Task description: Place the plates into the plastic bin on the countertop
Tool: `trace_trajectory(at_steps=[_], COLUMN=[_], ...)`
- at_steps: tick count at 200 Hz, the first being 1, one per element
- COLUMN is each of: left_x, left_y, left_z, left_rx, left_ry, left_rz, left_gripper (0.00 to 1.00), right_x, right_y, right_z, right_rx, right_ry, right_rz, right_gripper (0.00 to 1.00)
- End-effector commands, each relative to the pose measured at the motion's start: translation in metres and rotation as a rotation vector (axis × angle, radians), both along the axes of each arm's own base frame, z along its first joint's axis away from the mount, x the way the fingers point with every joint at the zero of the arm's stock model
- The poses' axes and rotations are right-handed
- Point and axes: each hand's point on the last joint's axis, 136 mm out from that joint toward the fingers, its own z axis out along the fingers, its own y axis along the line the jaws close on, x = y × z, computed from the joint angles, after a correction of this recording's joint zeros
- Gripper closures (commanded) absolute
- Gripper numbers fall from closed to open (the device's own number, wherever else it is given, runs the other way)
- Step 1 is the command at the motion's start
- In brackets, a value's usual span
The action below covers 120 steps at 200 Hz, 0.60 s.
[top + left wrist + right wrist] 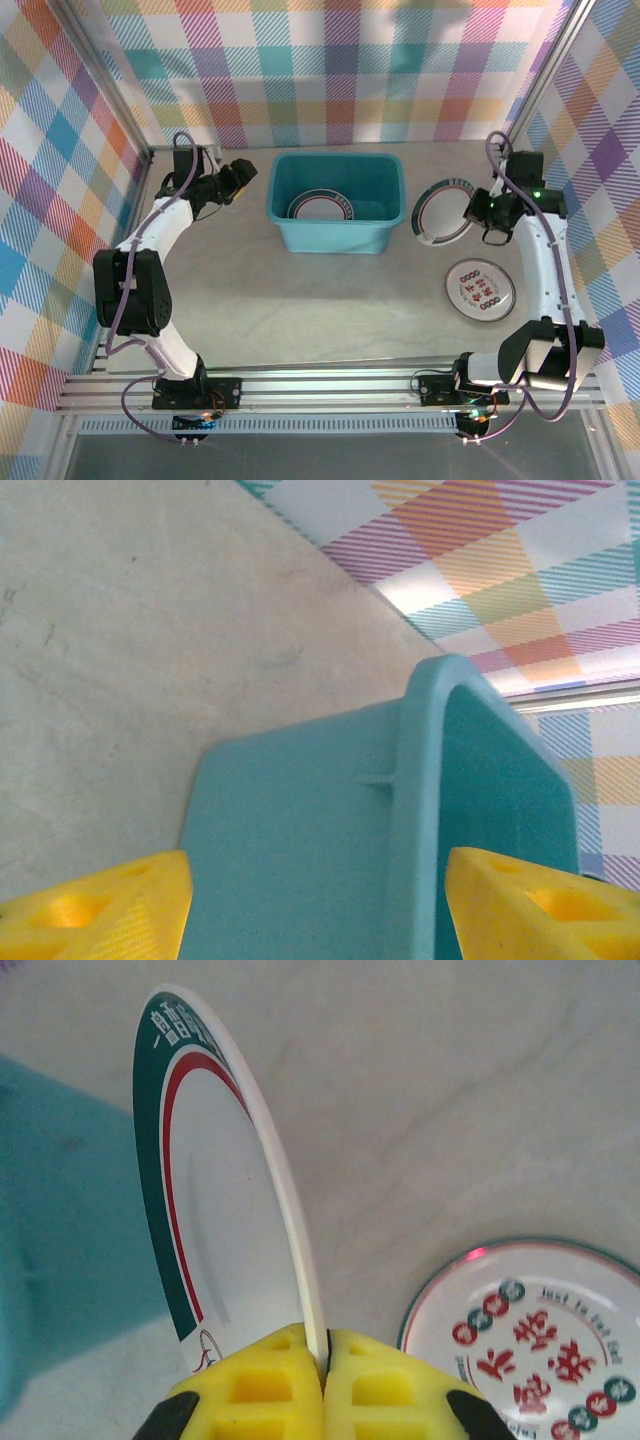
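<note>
Plates sit in three places. One dark-rimmed plate (322, 207) lies flat in the blue bin (335, 238). A red-lettered plate (480, 289) rests on the countertop (300, 300) near your right arm. A green-rimmed plate (215, 1180) hangs on edge in the right claw (325, 1360), which is clamped on its rim just right of the bin. Your left claw (318, 900) hovers at the bin's left end, fingers apart, gripping nothing. The pinch catches only a thin bit of rim, so a quick swing could let the plate pivot or slip out. Carry it too low and its edge may strike the bin's wall and shove the tub. Drop it from height and it may chip the plate underneath.
</note>
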Motion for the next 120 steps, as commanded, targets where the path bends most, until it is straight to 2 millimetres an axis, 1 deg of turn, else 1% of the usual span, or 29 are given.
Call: trace_trajectory(at_steps=[1,12,29,63,76,87,97,107,120], left_x=[0.009,0.014,0.022,0.035,0.039,0.042,0.045,0.048,0.050], left_y=[-0.013,-0.017,-0.023,-0.032,-0.036,-0.040,-0.041,-0.041,-0.041], left_z=[0.008,0.008,0.006,0.006,0.004,0.003,0.002,0.001,0.001], left_rx=[-0.002,-0.008,-0.016,-0.008,-0.016,-0.022,-0.024,-0.021,-0.016], left_ry=[-0.031,-0.037,-0.036,-0.048,-0.050,-0.049,-0.049,-0.051,-0.057], left_rz=[-0.064,-0.081,-0.107,-0.147,-0.167,-0.181,-0.185,-0.185,-0.188], left_gripper=[0.32,0.32,0.32,0.31,0.31,0.31,0.31,0.31,0.31], right_x=[0.019,0.031,0.046,0.069,0.076,0.083,0.089,0.093,0.098], right_y=[0.007,0.019,0.036,0.079,0.099,0.115,0.136,0.158,0.183], right_z=[0.044,0.063,0.085,0.111,0.119,0.120,0.116,0.111,0.097], right_rx=[0.053,0.111,0.185,0.228,0.288,0.336,0.366,0.372,0.377], right_ry=[-0.136,-0.207,-0.274,-0.329,-0.347,-0.345,-0.329,-0.306,-0.259], right_rz=[0.020,0.058,0.112,0.254,0.317,0.355,0.409,0.472,0.539], right_gripper=[1.00,1.00,1.00,1.00,1.00,1.00,1.00,1.00,1.00])
